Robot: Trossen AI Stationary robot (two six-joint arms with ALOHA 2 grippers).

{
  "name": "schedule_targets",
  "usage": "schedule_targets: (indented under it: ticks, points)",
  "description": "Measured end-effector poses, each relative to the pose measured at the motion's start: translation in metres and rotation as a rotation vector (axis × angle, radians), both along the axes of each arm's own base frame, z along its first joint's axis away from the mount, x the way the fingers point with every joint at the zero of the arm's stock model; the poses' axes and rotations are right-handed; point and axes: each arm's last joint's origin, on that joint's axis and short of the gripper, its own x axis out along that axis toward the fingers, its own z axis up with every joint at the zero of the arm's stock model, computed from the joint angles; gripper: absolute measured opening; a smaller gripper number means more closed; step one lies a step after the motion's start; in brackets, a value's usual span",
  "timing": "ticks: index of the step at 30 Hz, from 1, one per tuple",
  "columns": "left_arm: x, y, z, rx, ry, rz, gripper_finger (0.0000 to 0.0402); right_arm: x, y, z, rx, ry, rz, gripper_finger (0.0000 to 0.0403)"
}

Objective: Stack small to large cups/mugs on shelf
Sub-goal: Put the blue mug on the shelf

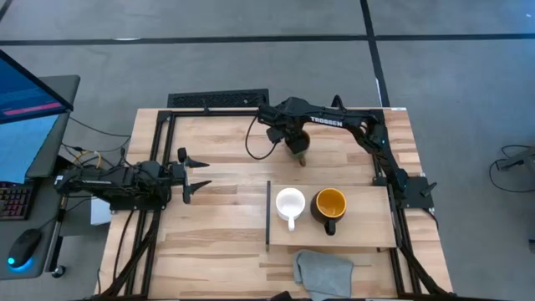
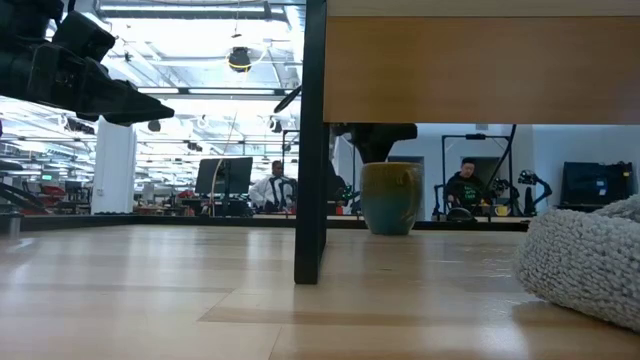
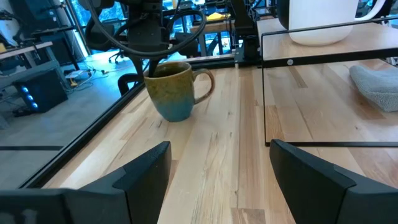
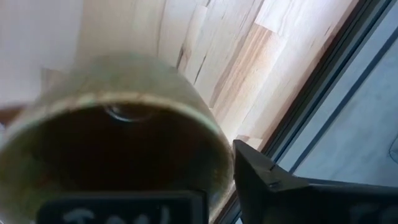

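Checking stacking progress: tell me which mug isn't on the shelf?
The olive-brown mug, standing on the table under the right end effector; the other two are on the shelf.

- We are extending the right arm across the far side of the table, its wrist pointing downward.
- We are positioning the right gripper with one finger outside the wall of the olive-brown mug and the other inside its rim.
- We are resting the left arm at the table's left side, lying level.
- We are holding the left gripper with its fingers spread wide, gripping nothing.
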Motion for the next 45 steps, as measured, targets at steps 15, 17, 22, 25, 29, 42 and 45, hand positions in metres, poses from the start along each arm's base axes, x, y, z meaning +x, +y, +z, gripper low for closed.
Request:
schedule_targets:
  ticks: [15,17,22,25,29,42,45]
  points:
    - [0.000,0.000,0.000,0.000,0.000,0.000,0.0266,-0.006,0.001,0.003,0.031,0.005,-0.104,0.0030]
    - [0.000,0.000,0.000,0.000,0.000,0.000,0.0266,-0.007,0.000,0.002,0.046,0.004,-0.130,0.0030]
    - [0.000,0.000,0.000,0.000,0.000,0.000,0.0266,-0.009,0.002,0.009,0.066,0.015,-0.175,0.0028]
    - [0.000,0.000,0.000,0.000,0.000,0.000,0.0266,-0.008,0.003,0.017,0.113,-0.002,-0.184,0.0023]
    - [0.000,0.000,0.000,0.000,0.000,0.000,0.0266,-0.004,0.005,0.030,0.166,-0.069,-0.208,0.0016]
    - [0.000,0.000,0.000,-0.013,-0.003,0.002,0.0266,-0.004,0.007,0.029,0.260,-0.090,-0.229,0.0015]
    - [0.000,0.000,0.000,-0.013,-0.003,0.002,0.0266,-0.003,0.008,0.025,0.263,-0.094,-0.227,0.0015]
